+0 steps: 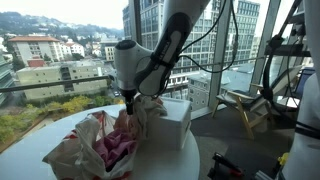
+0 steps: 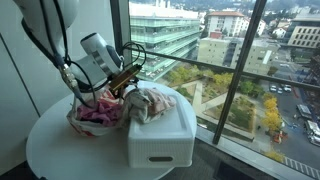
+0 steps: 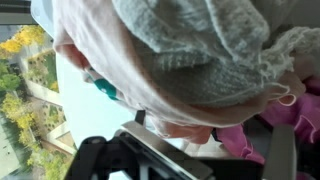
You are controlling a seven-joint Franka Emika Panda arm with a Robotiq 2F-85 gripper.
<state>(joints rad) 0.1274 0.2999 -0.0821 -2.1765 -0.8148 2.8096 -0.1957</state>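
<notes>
Tool [image 2: 124, 84] spread, fingers well apart in wrist view [image 3: 185, 150], nothing pinched between them; it hangs just above the near edge of a crumpled pale cloth [image 2: 150, 102]; touching or just clear, cannot tell. The pale cloth lies on top of a white plastic bin [image 2: 160, 145], draped over the bin's edge on the side toward the plastic bag [image 2: 75, 122]. In wrist view the pale cloth [image 3: 180, 60] fills most of the frame, knit texture and frayed hem visible. The bag sits just beside the bin, touching or nearly so, stuffed with pink cloth [image 2: 97, 113] and some white fabric; pink cloth also shows at the lower edge of wrist view [image 3: 250, 140]. Bin and bag both stand on a round white counter [image 2: 60, 155]; in an exterior view the tool [image 1: 130, 100] sits between the fabric heap and the bin [image 1: 178, 118]. Big window [image 2: 230, 70] right behind the counter; city buildings outside.
</notes>
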